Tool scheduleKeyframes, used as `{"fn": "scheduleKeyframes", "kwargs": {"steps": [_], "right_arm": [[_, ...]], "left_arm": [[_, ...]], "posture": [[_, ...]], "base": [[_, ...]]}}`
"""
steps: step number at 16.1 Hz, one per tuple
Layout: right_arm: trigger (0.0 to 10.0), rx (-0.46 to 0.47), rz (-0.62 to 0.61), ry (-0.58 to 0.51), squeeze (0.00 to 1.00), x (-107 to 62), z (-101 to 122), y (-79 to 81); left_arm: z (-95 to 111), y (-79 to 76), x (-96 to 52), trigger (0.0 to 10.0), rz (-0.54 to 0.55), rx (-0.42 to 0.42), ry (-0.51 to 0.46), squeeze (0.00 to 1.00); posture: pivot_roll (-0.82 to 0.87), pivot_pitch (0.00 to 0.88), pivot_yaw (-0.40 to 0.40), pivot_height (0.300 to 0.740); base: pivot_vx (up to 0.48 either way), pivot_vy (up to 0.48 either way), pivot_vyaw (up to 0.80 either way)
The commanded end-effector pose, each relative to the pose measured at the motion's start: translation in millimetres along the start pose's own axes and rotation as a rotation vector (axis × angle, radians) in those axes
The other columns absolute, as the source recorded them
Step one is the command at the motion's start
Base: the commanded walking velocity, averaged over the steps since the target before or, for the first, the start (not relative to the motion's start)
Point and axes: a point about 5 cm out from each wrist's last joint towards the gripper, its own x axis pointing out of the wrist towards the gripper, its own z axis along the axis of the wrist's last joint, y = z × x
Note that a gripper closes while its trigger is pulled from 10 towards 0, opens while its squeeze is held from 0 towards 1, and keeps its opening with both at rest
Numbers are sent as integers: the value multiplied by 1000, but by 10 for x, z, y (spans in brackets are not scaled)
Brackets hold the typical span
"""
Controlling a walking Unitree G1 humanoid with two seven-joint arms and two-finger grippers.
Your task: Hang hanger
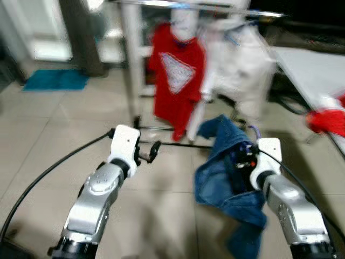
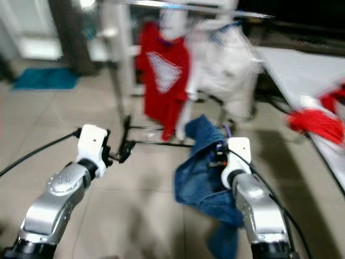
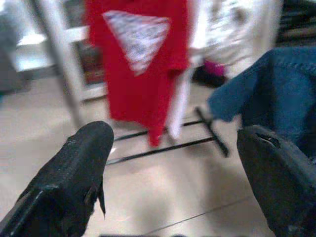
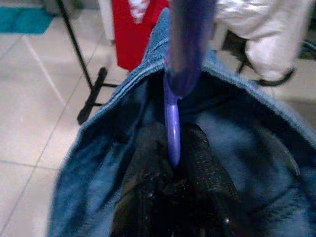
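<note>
My right gripper (image 4: 173,148) is shut on a purple hanger (image 4: 174,118) that carries a blue denim garment (image 1: 226,172); the denim drapes over the gripper and hangs down toward the floor. My left gripper (image 1: 148,152) is held out at the same height to the left, open and empty, its two black fingers (image 3: 74,168) wide apart. Ahead stands a clothes rack with a silver top rail (image 1: 210,6), where a red T-shirt (image 1: 175,73) and a white garment (image 1: 242,65) hang. The rack's black base bars (image 1: 161,141) lie on the floor just beyond my grippers.
A white table (image 1: 312,75) runs along the right with a red cloth (image 1: 329,120) on it. A teal mat (image 1: 54,80) lies on the beige tiled floor at the far left. Black cables trail from both arms.
</note>
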Motion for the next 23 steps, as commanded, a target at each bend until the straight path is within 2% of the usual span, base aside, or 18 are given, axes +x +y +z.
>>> {"fn": "scheduleKeyframes", "kwargs": {"steps": [1, 6, 11, 13, 14, 15, 18, 20, 21, 23], "right_arm": [[10000, 3, 16, -61, 0, 30, 138, 75], [10000, -2, 65, -79, 0, 42, 216, 98], [10000, -30, 122, -97, 0, 30, 329, 40], [10000, -88, 210, -93, 0, -5, 396, 21], [10000, -102, 231, -87, 0, -12, 408, 13], [10000, -126, 264, -82, 0, -24, 434, -5], [10000, -158, 335, -84, 0, -56, 517, -49], [10000, -203, 425, -94, 0, -98, 610, -69], [10000, -230, 510, -113, 0, -146, 672, -62], [10000, -260, 606, -137, 0, -214, 730, -52]], "left_arm": [[-31, 38, -18, 10000, 17, 7, 14, 0], [-46, 47, -35, 10000, 10, 21, 25, 0], [-61, 117, -54, 10000, 9, 33, 37, 0], [-85, 195, -102, 10000, -33, 74, 55, 0], [-80, 246, -117, 10000, -36, 60, 51, 43], [-57, 324, -142, 10000, -58, 35, 43, 1000], [10, 415, -171, 10000, -132, 64, 34, 1000], [55, 405, -182, 10000, -250, 91, 28, 1000], [74, 413, -181, 10000, -328, 134, 23, 1000], [92, 472, -174, 10000, -372, 223, 40, 1000]], "posture": [[108, 9, -35, 740], [113, 15, -33, 740], [108, 19, -25, 740], [106, 18, -29, 740], [105, 18, -30, 740], [104, 17, -32, 740], [104, 16, -37, 740], [105, 14, -43, 740], [106, 10, -51, 740], [105, 7, -53, 740]], "base": [[375, 0, 0], [373, 0, 0], [363, 0, 0], [0, 0, 0], [0, 0, 0], [0, 0, 0], [0, 0, 0], [0, 0, 0], [0, 0, 0], [0, 0, 0]]}}
